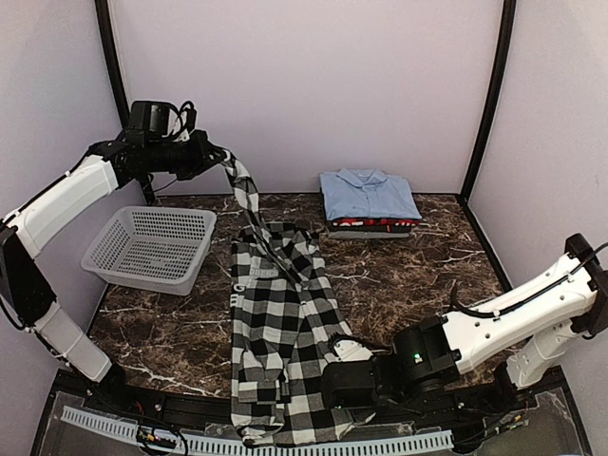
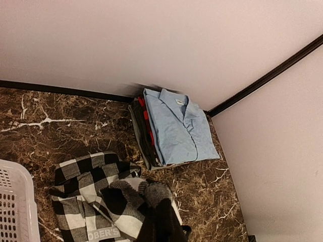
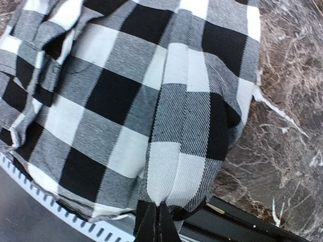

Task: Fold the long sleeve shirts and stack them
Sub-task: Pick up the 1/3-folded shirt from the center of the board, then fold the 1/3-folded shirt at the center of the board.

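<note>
The black-and-white check shirt (image 1: 280, 342) lies lengthwise down the middle of the marble table (image 1: 427, 256). One strip of it rises to my left gripper (image 1: 220, 158), which is shut on the cloth high above the table's back left. The left wrist view shows this cloth (image 2: 96, 201) hanging bunched below the dark fingers (image 2: 164, 229). My right gripper (image 1: 334, 385) is shut on the shirt's edge near the front; the fold (image 3: 181, 151) is pinched at the fingertips (image 3: 159, 222). The light blue shirt (image 1: 369, 195) lies folded on the red one (image 1: 375, 225) at the back.
A grey perforated basket (image 1: 152, 247) stands at the left of the table, its rim (image 2: 15, 201) also in the left wrist view. A white slotted strip (image 1: 256, 442) runs along the front edge. Walls and black corner posts (image 1: 484, 95) close in the back.
</note>
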Controlling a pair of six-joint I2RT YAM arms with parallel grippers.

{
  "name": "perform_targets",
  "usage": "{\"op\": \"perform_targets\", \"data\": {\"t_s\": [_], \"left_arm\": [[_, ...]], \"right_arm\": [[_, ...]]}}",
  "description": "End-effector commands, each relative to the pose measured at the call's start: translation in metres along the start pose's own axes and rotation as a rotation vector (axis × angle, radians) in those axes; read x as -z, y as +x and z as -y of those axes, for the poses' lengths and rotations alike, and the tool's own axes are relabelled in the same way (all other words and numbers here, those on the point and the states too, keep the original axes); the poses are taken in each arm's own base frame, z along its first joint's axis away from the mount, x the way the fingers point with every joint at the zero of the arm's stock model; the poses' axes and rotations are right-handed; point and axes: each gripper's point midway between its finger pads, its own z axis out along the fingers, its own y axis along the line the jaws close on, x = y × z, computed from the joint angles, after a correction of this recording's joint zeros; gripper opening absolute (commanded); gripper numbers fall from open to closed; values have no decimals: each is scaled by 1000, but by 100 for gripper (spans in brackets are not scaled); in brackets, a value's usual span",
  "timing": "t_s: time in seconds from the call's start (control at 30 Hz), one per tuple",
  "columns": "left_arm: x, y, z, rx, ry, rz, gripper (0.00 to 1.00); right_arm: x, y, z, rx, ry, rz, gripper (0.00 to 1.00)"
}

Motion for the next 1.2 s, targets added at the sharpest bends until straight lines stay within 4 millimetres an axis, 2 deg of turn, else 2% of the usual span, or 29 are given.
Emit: {"op": "perform_targets", "data": {"t_s": [0.0,0.13,0.37,0.6,0.83,1.1,1.17], "left_arm": [[28,-36,34,-77,101,135,0],[33,-48,44,-102,130,175,0],[45,-67,63,-129,168,231,0],[42,-69,61,-137,154,229,0],[33,-57,35,-140,49,204,0],[22,-19,-25,-99,-151,142,0],[18,-7,-37,-87,-184,111,0]], "right_arm": [[12,-22,-42,22,-182,86,0],[3,-26,-57,21,-260,81,0],[-8,-25,-63,2,-309,73,0],[-11,-35,-77,17,-385,96,0],[-19,-36,-96,61,-446,78,0],[-26,-28,-95,48,-468,57,0],[-19,-32,-92,51,-463,70,15]]}}
